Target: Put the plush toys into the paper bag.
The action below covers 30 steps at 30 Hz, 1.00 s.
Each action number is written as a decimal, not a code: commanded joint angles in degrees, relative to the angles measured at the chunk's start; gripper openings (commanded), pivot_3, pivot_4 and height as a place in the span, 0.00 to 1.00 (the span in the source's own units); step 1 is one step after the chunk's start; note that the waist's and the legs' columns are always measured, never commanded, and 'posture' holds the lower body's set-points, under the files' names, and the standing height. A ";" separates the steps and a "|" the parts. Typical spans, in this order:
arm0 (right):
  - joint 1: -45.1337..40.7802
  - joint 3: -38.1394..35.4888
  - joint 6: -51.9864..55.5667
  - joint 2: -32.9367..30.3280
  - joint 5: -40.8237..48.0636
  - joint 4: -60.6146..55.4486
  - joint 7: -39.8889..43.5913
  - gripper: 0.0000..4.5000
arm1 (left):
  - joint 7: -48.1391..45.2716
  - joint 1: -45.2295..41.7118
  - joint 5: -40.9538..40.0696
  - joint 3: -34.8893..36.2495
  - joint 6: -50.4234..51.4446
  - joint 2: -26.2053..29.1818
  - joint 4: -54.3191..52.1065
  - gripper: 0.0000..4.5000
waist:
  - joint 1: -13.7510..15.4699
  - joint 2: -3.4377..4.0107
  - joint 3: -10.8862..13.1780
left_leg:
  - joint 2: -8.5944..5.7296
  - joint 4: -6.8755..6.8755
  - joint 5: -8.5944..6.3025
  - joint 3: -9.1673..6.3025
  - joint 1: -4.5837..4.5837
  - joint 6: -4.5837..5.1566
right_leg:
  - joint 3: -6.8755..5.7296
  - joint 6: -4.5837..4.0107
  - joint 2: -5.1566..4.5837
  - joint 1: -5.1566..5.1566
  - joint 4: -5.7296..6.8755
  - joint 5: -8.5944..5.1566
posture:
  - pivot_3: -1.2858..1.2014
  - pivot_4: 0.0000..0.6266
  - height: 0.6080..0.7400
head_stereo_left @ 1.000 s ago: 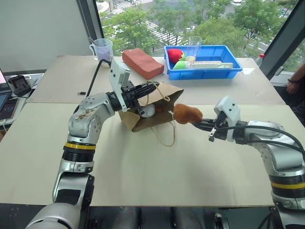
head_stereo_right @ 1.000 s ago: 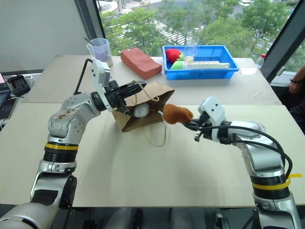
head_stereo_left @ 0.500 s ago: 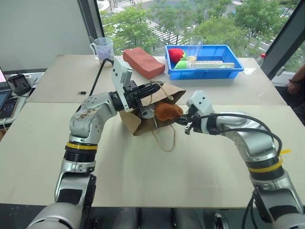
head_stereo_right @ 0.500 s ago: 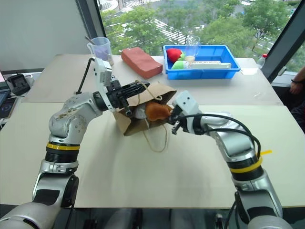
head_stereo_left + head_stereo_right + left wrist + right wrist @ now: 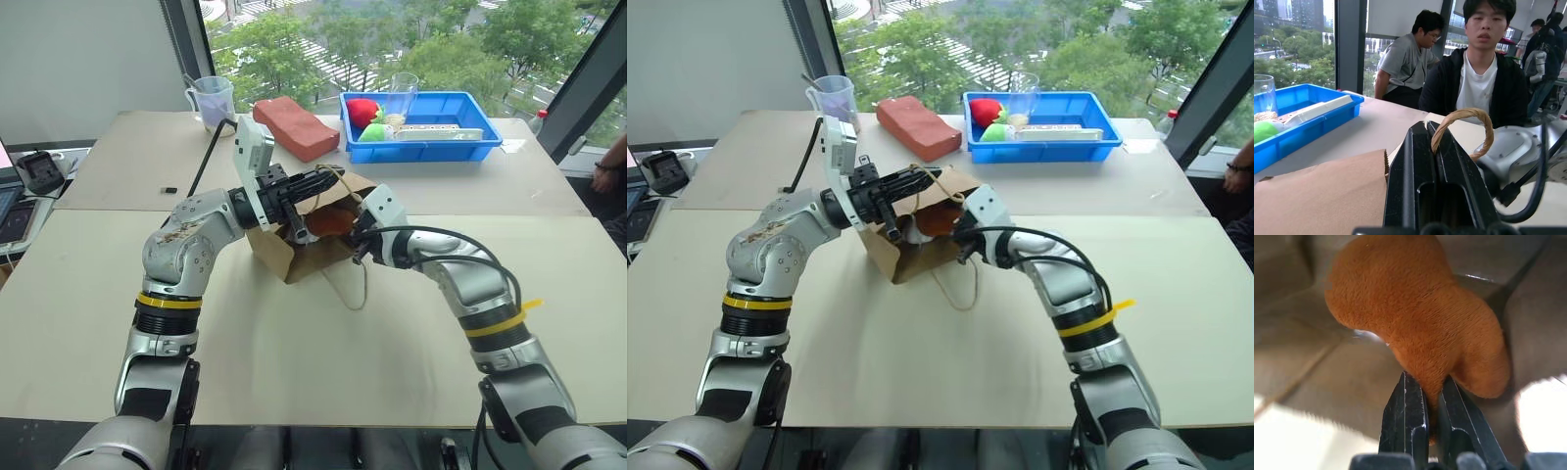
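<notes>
The brown paper bag (image 5: pixel 294 257) lies on its side mid-table, mouth toward my right arm. My left gripper (image 5: pixel 327 184) is shut on one twine handle (image 5: pixel 1464 117) and holds the upper edge of the mouth up. Pinched in my shut right gripper (image 5: pixel 354 238) is the fuzzy orange-brown plush toy (image 5: pixel 1415 318), which sits inside the bag's mouth (image 5: pixel 330 221). Bag paper surrounds the toy in the right wrist view. A bit of the white plush toy (image 5: pixel 909 232) shows deeper in the bag. The other handle loop (image 5: pixel 355 284) lies on the table.
Behind the bag lie a reddish-brown block (image 5: pixel 294 127) and a blue bin (image 5: pixel 423 144) holding red and green plush fruit (image 5: pixel 364 119). A measuring cup (image 5: pixel 212 101) stands at the back left. People sit beyond the table (image 5: pixel 1476 78).
My right gripper carried the orange toy leftward and forward from beside the bag into its mouth. The left gripper kept its hold on the handle, nearly still.
</notes>
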 commanded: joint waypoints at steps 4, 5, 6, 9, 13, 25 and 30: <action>1.59 -3.13 -3.47 0.25 -0.48 -1.31 -2.00 0.26 | -0.46 -0.40 -1.26 0.80 0.15 0.62 -2.39 0.00 | 0.17 0.00 0.00 | -0.01 0.00 0.06 0.00 -0.04 -0.10 | -0.01 0.00 -0.01 -0.03 0.00 0.00 | 0.52 0.24 1.00; 1.85 -3.17 -3.51 -0.14 -0.34 -1.95 -1.43 0.33 | -0.50 -0.47 -1.24 0.79 0.14 0.68 -2.26 0.00 | 0.15 0.00 0.00 | -0.02 0.00 0.06 0.00 -0.04 -0.10 | -0.01 0.00 -0.01 -0.02 0.00 0.00 | 0.52 0.24 1.00; 2.05 -3.04 -3.72 -0.63 -0.41 -2.50 -0.80 0.42 | -0.53 -0.52 -1.24 0.77 0.13 0.71 -2.18 0.00 | 0.11 0.00 0.00 | -0.02 0.00 0.05 0.00 -0.05 -0.09 | 0.00 0.00 -0.01 -0.03 -0.01 0.00 | 0.52 0.24 1.00; 2.34 -2.94 -3.98 -1.55 -0.58 -3.57 0.15 0.65 | -0.62 -0.59 -1.21 0.75 0.10 0.76 -2.02 0.00 | -0.02 0.00 0.00 | -0.01 -0.01 0.02 0.01 -0.05 -0.03 | 0.00 0.00 0.00 -0.04 0.00 0.00 | 0.52 0.24 1.00; 3.19 -3.77 -2.72 -3.19 0.24 -7.05 1.22 0.95 | -0.85 -0.82 -1.02 0.68 -0.08 0.72 -1.56 0.00 | -0.03 0.00 0.00 | 0.01 -0.02 -0.02 0.01 -0.05 0.03 | 0.00 0.00 0.02 -0.06 0.00 0.00 | 0.52 0.24 1.00; 11.93 -9.01 7.43 -10.59 12.11 -26.95 9.32 0.98 | -1.30 -0.91 -0.59 0.85 -0.70 1.02 -0.50 0.00 | 0.22 0.00 0.00 | 0.00 0.00 -0.06 0.01 -0.08 0.11 | -0.01 0.00 0.01 -0.04 -0.05 0.00 | 0.52 0.24 1.00; 17.22 -6.14 10.32 -12.81 15.30 -30.88 11.56 0.98 | -1.47 -0.57 -0.43 0.47 -0.89 0.83 -0.72 0.00 | 0.22 0.00 0.00 | 0.01 0.00 -0.08 0.00 -0.04 0.14 | -0.01 0.00 0.01 0.00 -0.07 0.00 | 0.52 0.24 1.00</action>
